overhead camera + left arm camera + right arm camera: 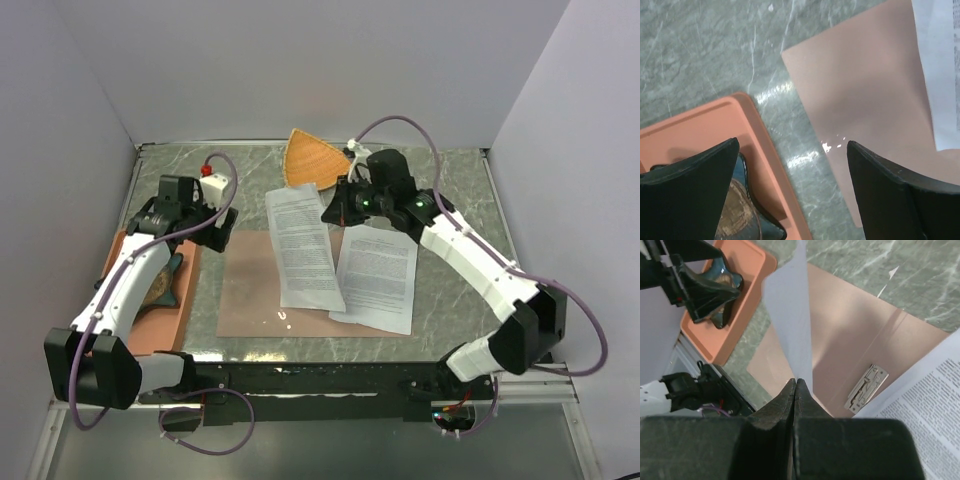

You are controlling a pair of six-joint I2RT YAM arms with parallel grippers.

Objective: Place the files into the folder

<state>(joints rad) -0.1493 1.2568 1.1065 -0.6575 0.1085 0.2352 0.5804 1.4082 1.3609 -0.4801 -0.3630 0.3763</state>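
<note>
Step in hand: filing of papers, unfinished. Right hand [796,386]: clenched on one sheet [300,248] near its 1 o'clock corner, the lower part hanging above the open folder [248,290]. Second sheet [378,278]: flat at 3 o'clock of the first, over the folder's right half. Left hand [792,150]: released, empty, at the folder's 9 o'clock edge. Next move, as judged: held sheet to be squared inside, clear of the clip [866,386].

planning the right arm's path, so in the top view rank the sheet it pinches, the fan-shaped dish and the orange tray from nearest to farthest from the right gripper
From the right gripper:
1. held sheet, pinched in its shut fingers at the sheet's far right corner.
2. fan-shaped dish, just behind it, toward the back wall.
3. orange tray, far off on the left side.
</note>
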